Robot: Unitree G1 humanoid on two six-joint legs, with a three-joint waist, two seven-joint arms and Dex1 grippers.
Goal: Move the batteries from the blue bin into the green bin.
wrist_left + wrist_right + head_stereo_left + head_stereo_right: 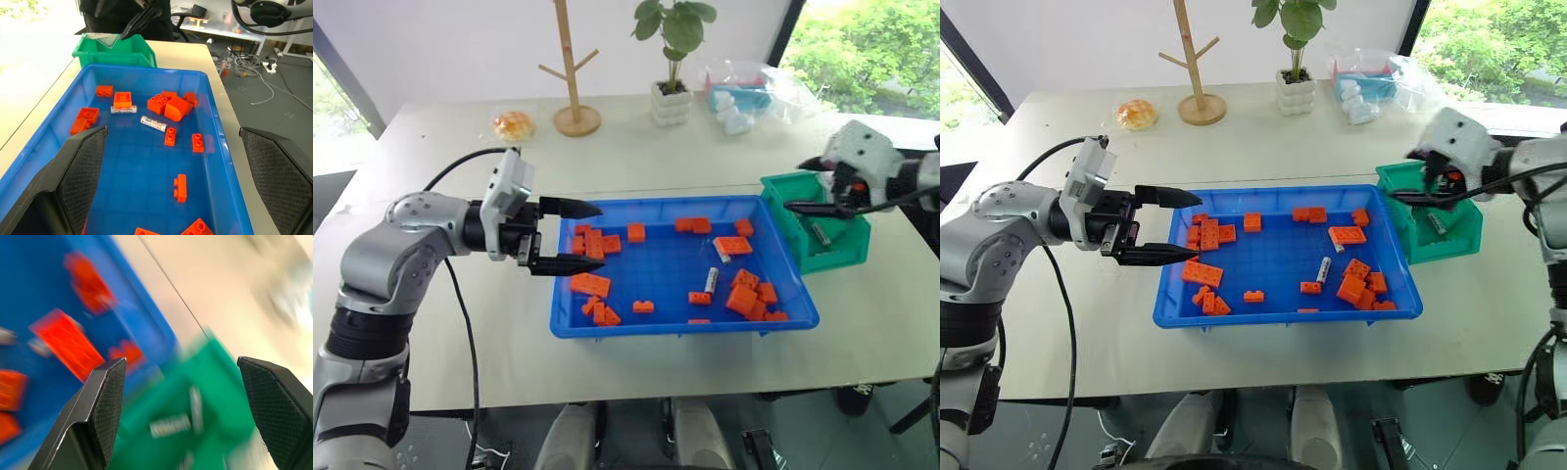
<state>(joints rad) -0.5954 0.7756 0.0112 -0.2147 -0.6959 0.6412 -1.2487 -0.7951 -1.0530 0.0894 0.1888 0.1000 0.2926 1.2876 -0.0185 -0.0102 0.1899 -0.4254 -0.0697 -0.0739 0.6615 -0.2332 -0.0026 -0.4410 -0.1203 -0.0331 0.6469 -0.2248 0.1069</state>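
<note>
The left gripper (570, 236) reaches in level from nine o'clock, its black tapered fingers spread wide over the near-left rim of the blue bin (666, 326), holding nothing. The right gripper (1417, 183) hangs over the green bin (1457, 236) at three o'clock, tilted downward, jaws parted wide and empty.

The right wrist view is smeared; two pale batteries (170, 425) lie on the green bin's floor, their outlines soft. The right arm is cut off at the picture's edge.

The blue bin is a shallow, glossy plastic tray with a raised rim, scattered with studded orange bricks (590, 284). Two silver-white cylinders remain inside: one battery (712, 279) toward four o'clock, another (123, 109) beside a flat brick near the green bin. The green bin is small, deep and slope-walled, touching the tray's far right corner.
</note>
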